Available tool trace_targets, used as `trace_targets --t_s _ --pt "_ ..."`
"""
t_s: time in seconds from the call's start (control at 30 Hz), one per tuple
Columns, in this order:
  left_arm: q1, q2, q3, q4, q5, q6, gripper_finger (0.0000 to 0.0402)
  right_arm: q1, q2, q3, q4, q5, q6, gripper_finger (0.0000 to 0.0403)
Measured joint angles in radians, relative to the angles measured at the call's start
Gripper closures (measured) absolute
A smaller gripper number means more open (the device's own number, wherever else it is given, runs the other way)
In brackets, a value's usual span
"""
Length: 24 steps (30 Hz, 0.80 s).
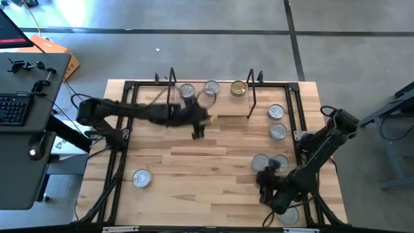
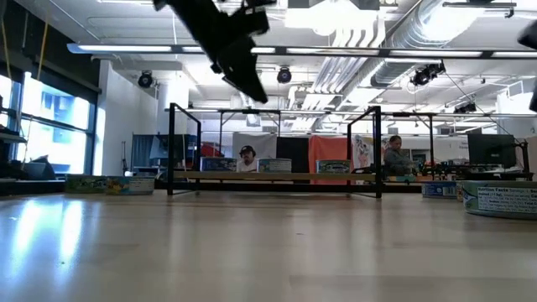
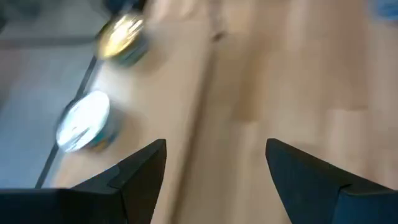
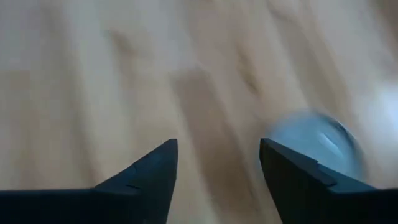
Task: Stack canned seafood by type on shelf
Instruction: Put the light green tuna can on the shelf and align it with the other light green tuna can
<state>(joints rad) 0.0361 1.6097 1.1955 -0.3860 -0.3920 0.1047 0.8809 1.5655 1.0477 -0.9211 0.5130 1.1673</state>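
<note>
Canned seafood scattered across table and shelf (image 1: pixel 223 109): three tins on shelf, silver (image 1: pixel 187 90), silver (image 1: pixel 211 87), gold (image 1: pixel 238 88). Six or so more loose on tabletop, perhaps one hidden under right arm. Stacking barely begun. Left gripper (image 1: pixel 198 131) just before shelf, jaws apart, empty. Right gripper (image 1: pixel 264 181) near front-right tins (image 1: pixel 261 162), jaws apart, empty.
</note>
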Motion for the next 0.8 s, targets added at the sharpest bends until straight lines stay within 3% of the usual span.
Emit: trace_targets --t_s 0.17,0.33,0.57,0.67,0.8 --pt "-0.164 0.003 -0.136 0.278 -0.009 0.011 0.0133 -0.013 0.0 -0.007 -0.164 -0.038 0.164 0.0224" --pt "-0.277 0.005 -0.22 0.407 -0.115 0.019 0.0133 -0.093 0.001 -0.099 -0.036 -0.123 0.115 0.0259" --pt "-0.387 0.001 -0.222 0.308 -0.323 -0.08 0.0133 -0.233 0.005 -0.208 0.254 -0.166 -0.013 0.0302" --pt "-0.427 -0.019 -0.221 0.189 -0.433 -0.18 0.0133 -0.283 0.038 -0.197 0.346 -0.146 -0.094 0.032" --pt "-0.481 -0.067 -0.221 -0.063 -0.48 -0.415 0.0133 -0.332 0.077 -0.153 0.488 -0.13 -0.28 0.0339"
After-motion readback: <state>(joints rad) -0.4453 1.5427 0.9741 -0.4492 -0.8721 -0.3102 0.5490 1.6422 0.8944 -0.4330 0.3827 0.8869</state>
